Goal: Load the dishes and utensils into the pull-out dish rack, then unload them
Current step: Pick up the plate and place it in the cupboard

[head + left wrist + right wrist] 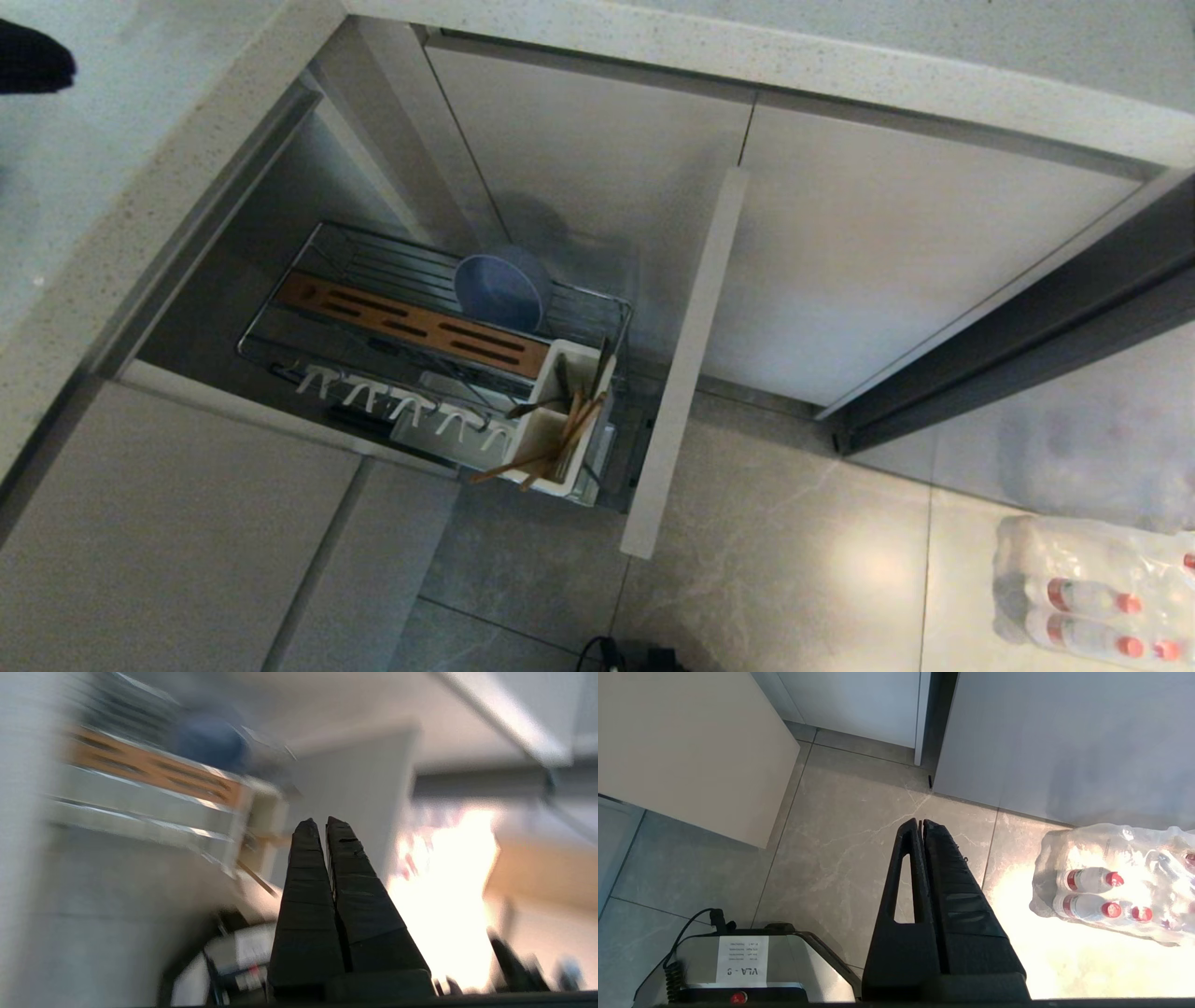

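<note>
The pull-out dish rack [280, 322] stands drawn out of the cabinet, with its brown slotted strip [411, 324] and white hooks [411, 408]. A round dusty-blue dish [501, 287] stands on edge in the wire slots; I cannot tell whether it is the bowl or the plate. Wooden chopsticks [560, 443] lean out of the white caddy [537, 439]; the fork I cannot make out. My left gripper [322, 823] is shut and empty, low and away from the blurred rack [154, 770]. My right gripper [920, 822] hangs shut and empty over the floor tiles. Neither gripper shows in the head view.
The rack's beige front panel [686, 364] juts out over the floor. A wrapped pack of water bottles [1092, 588] lies on the tiles at the right. My own base [738, 961] sits below the right gripper. A dark shape [28, 56] lies over the countertop's left edge.
</note>
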Robot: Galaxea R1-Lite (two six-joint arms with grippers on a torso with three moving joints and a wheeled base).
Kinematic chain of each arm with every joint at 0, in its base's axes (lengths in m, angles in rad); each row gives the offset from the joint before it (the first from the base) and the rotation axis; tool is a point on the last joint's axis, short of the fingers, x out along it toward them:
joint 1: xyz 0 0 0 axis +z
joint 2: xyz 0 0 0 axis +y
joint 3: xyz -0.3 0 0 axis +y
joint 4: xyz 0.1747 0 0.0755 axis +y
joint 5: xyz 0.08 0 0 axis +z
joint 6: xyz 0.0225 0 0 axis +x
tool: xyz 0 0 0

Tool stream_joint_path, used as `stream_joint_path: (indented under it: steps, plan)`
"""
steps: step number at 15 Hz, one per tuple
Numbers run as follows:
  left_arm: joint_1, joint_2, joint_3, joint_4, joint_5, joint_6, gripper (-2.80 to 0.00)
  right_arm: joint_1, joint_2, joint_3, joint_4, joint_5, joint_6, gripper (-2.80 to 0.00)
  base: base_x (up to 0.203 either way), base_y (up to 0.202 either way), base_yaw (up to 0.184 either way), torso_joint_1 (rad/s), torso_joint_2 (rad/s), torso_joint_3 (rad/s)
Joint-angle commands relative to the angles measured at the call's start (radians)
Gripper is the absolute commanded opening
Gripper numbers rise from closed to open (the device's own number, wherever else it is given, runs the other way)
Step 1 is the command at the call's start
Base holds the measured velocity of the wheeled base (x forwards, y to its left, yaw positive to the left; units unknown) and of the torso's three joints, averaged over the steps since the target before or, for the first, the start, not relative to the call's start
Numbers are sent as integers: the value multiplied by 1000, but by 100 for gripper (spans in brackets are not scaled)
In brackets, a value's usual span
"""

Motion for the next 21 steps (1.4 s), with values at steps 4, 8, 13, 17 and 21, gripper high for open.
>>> stream_joint_path:
  steps: [4, 8, 13, 17, 21]
  plan:
    - [235, -103, 19, -54, 3, -10, -280, 0, 2, 0, 0, 0, 0, -280, 0, 0, 0, 0, 0, 0]
    - [481, -111, 28, -123, 32, -13, -280, 0, 0, 0, 0, 0, 0, -280, 0, 0, 0, 0, 0, 0]
    - [648, -4, 46, -262, 263, -15, -280, 0, 1, 0, 0, 0, 0, -280, 0, 0, 0, 0, 0, 0]
    - [655, 141, 24, -304, 355, -15, -280, 0, 1, 0, 0, 0, 0, -280, 0, 0, 0, 0, 0, 0]
    - [634, 229, 24, -354, 356, -17, -280, 0, 2, 0, 0, 0, 0, -280, 0, 0, 0, 0, 0, 0]
